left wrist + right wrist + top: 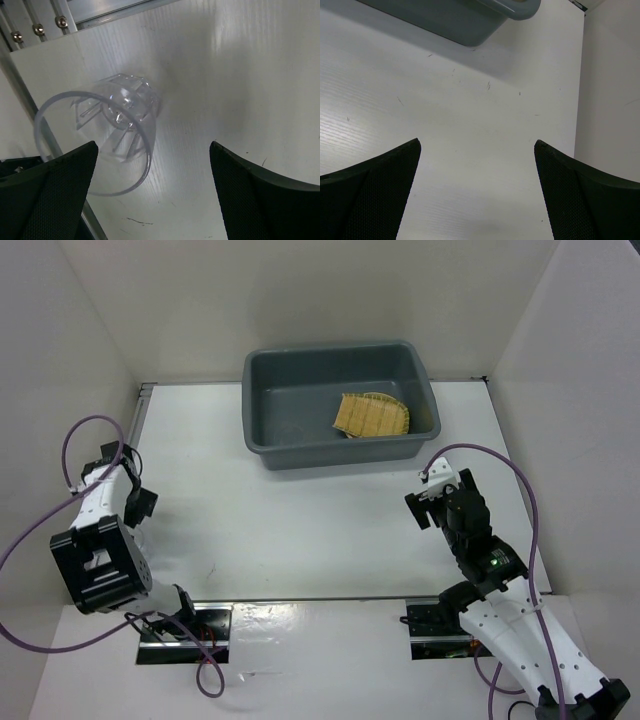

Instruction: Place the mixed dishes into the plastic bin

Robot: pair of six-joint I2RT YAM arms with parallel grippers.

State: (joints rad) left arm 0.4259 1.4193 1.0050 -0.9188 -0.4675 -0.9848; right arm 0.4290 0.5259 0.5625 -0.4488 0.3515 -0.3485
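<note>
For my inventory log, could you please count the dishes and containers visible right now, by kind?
Woven bamboo tray: 1, lying inside the bin
Clear cup: 1, outside the bin
Grey plastic bin: 1
Plates: 0 that can be made out
Total: 3

My fingers (50,195) are black mesh, the desk (225,75) white, the ribbed glass cup (110,130) clear, the woven bamboo tray (372,416) yellow, the rectangular plastic bin (290,390) dark grey.
</note>
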